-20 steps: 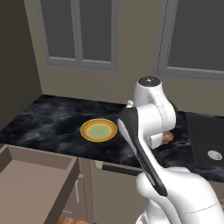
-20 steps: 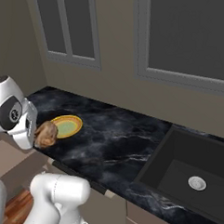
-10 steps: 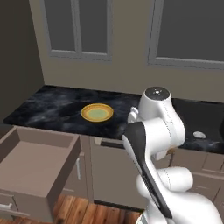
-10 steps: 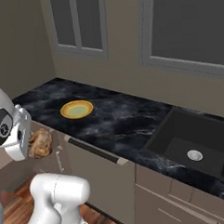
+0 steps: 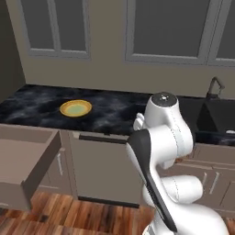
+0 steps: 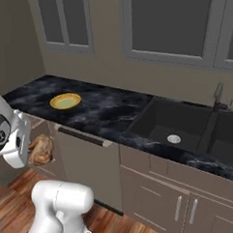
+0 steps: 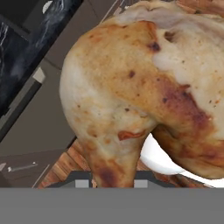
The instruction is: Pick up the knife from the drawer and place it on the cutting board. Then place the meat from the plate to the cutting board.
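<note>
A golden-brown roasted piece of meat (image 7: 140, 78) looms close in the hand view, and my gripper (image 7: 111, 180) is shut on its lower end. From the right base view the meat (image 6: 41, 150) hangs beside my white hand, in front of the cabinets and below counter height. The yellow-orange plate (image 5: 75, 108) lies bare on the dark marble counter (image 5: 114, 108), far from the gripper; it is plate (image 6: 65, 101) in the right base view. At the left the taupe drawer (image 5: 25, 158) stands pulled out. The knife and the cutting board are out of view.
A dark sink (image 6: 170, 127) with a faucet (image 6: 218, 94) is set into the counter at the right. Shut cabinet fronts (image 5: 103, 170) run under the counter. Wooden floor (image 6: 143, 228) lies between me and the cabinets. Windows (image 5: 165, 27) line the back wall.
The whole picture has shifted: the base has backed away from the counter, which now looks farther off, with floor in view. The meat stays in the shut gripper.
</note>
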